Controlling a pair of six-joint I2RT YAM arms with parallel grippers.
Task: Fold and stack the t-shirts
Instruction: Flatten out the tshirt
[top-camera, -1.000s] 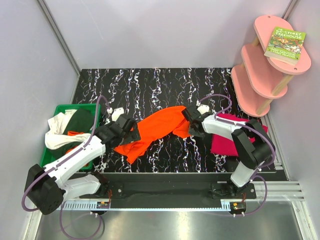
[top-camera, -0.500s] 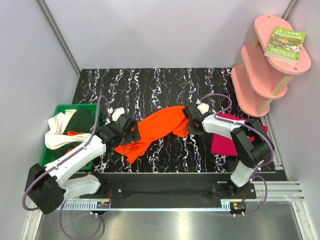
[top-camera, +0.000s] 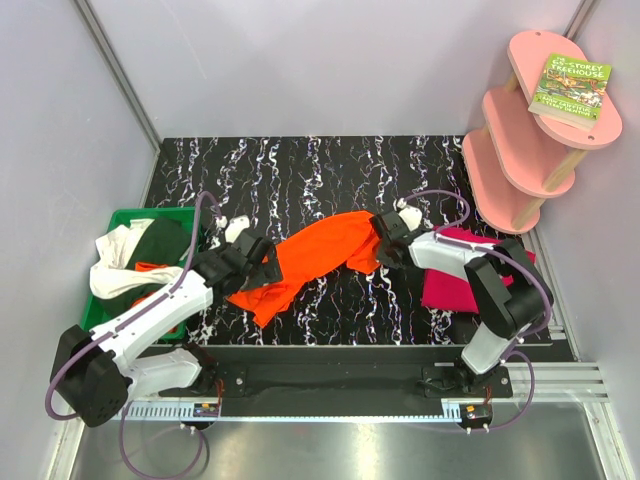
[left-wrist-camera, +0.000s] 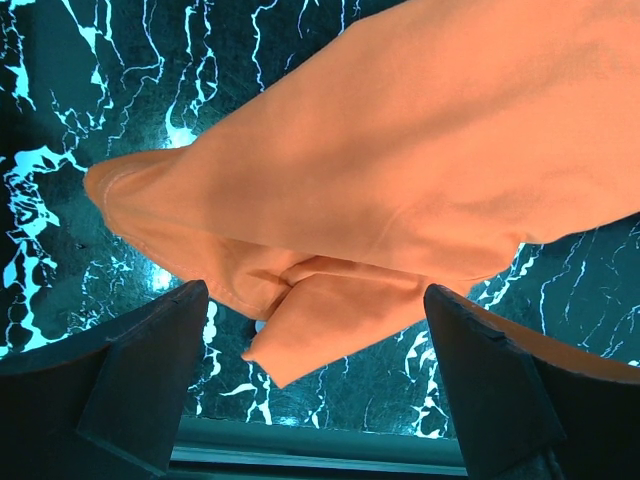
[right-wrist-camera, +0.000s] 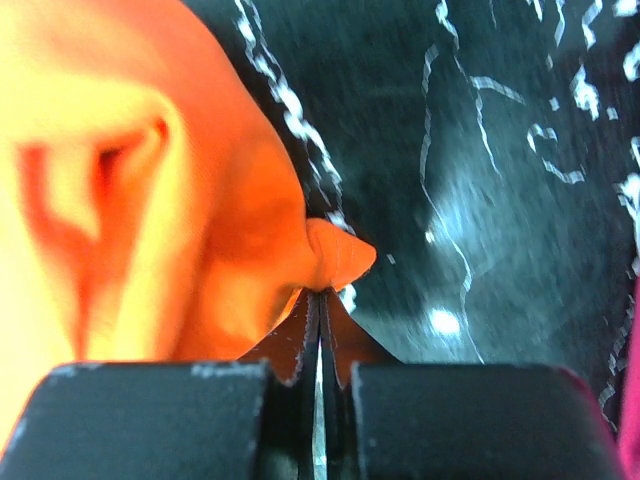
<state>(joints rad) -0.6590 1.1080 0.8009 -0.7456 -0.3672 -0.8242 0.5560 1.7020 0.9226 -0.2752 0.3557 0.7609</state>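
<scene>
A bright orange t-shirt (top-camera: 320, 252) lies crumpled in a diagonal band across the black marbled table. My left gripper (top-camera: 262, 268) hovers over its near-left end, open. In the left wrist view the two fingers (left-wrist-camera: 140, 370) stand wide on either side of a folded orange corner (left-wrist-camera: 330, 320), not touching it. My right gripper (top-camera: 380, 246) is at the shirt's right end, shut. In the right wrist view its tips (right-wrist-camera: 320, 295) pinch a small peak of the orange cloth (right-wrist-camera: 340, 258). A magenta-pink t-shirt (top-camera: 448, 288) lies folded at the right, partly under the right arm.
At the left stands a green bin (top-camera: 120, 216) holding white (top-camera: 112, 262), dark green (top-camera: 160, 240) and orange cloth. At the back right is a pink tiered shelf (top-camera: 520, 140) with a book (top-camera: 570, 88) on top. Grey walls close in on both sides.
The right gripper's jaws have closed onto the orange shirt's right edge, and it has shifted slightly. The left arm and the shirt's left end have not moved.
</scene>
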